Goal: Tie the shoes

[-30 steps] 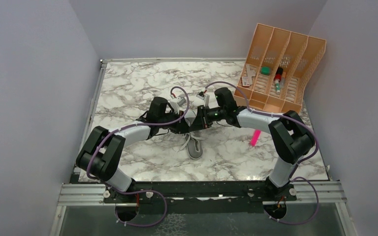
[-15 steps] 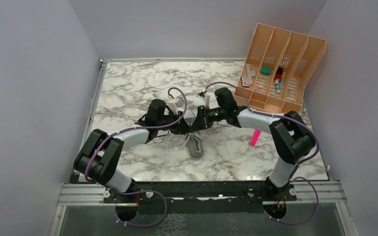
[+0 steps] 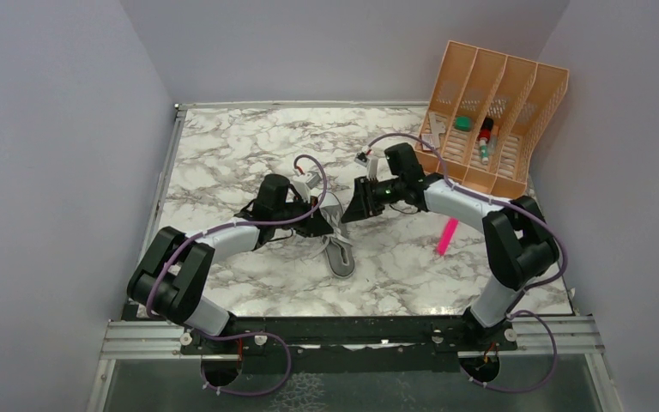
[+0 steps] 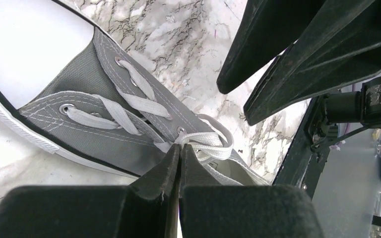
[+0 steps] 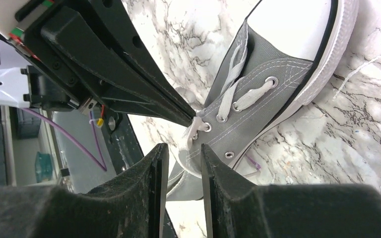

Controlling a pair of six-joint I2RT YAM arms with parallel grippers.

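We count one marble table (image 3: 223, 154); one peach organizer (image 3: 498, 112) at its far right corner; one grey sneaker (image 3: 340, 256) mid-table; two grippers: left gripper (image 4: 179, 148) pinching a white lace (image 4: 141, 94), right gripper (image 5: 183, 147) parted, empty; one pink marker (image 3: 446, 236) toward the right edge.

Left arm (image 3: 223, 233): rises from its base at the near left, elbow bowed out to the left, forearm running right toward the middle of the scene. Left hand (image 4: 179, 148): jaws pressed flat together, tips meeting, pointed right. Right arm (image 3: 468, 202): rises from its base at the near right, elbow bowed out to the right, forearm running left and slightly far. Right hand (image 5: 184, 148): jaws parted by a narrow gap with nothing between them, tips facing the left hand, near it but apart.
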